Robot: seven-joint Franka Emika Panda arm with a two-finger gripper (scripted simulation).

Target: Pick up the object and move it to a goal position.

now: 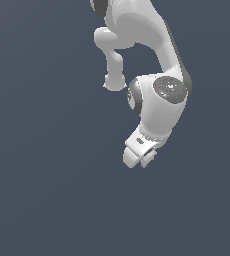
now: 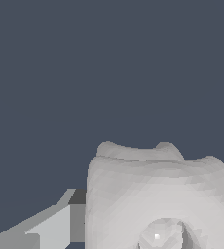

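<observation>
The object (image 2: 158, 194) is an off-white block with rounded, bevelled corners and a round dimple on the face toward the camera. It fills the lower part of the wrist view, very close to the lens. One grey finger (image 2: 55, 226) lies flush against its side; the other finger is hidden behind it. In the exterior view my gripper (image 1: 139, 161) hangs below the white wrist, pointing down toward the exterior view's left. Its fingers are well apart, and the object cannot be made out there. No goal marker shows.
The white arm links (image 1: 157, 55) rise from the gripper to the exterior view's top edge. Another white shape hangs to their left. Everything else in both views is a plain dark blue-grey background.
</observation>
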